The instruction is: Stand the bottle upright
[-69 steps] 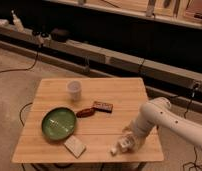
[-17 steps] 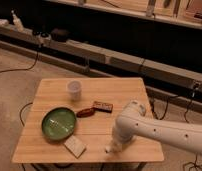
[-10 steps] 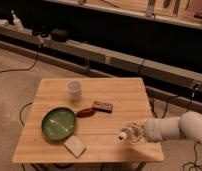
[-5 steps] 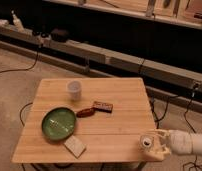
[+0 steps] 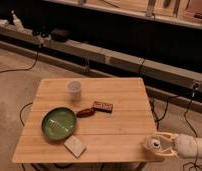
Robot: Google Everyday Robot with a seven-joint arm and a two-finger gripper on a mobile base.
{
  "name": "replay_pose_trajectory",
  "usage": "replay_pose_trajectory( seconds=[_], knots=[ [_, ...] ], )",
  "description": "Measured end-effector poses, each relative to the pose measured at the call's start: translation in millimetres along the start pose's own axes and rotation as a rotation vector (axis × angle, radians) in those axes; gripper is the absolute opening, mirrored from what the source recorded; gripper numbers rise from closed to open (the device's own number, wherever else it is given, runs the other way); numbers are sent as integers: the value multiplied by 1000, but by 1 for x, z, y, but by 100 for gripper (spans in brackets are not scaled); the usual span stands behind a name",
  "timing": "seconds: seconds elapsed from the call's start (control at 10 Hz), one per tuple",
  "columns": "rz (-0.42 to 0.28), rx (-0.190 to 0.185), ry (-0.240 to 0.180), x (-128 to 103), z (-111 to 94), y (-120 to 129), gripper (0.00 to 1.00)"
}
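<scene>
My gripper (image 5: 155, 145) is at the table's front right corner, reaching in from the right on a white arm (image 5: 191, 147). Between its two pale fingers (image 5: 164, 135) sits a small white rounded thing with a dark spot, which appears to be the bottle (image 5: 153, 145) seen end-on, held well above the table's edge. No other bottle lies on the table top.
On the wooden table (image 5: 119, 132) stand a translucent cup (image 5: 74, 89), a green plate (image 5: 59, 123), a brown item (image 5: 86, 112), a dark snack bar (image 5: 102, 106) and a flat pale block (image 5: 75, 146). Cables run over the floor, with a low ledge behind.
The gripper has swung from the table's front middle to its front right corner, taking the white bottle along. The spot where the bottle lay is now bare.
</scene>
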Motion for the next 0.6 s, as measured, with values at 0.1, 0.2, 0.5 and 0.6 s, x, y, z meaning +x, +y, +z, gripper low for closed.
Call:
replay_pose_trajectory(
  seconds=[0.1, 0.2, 0.5, 0.6],
  knots=[
    [11, 6, -26, 4, -2, -2, 35],
    [13, 7, -56, 6, -2, -5, 35],
    [6, 2, -153, 5, 2, -19, 35],
    [11, 2, -179, 6, 3, -23, 35]
  ],
)
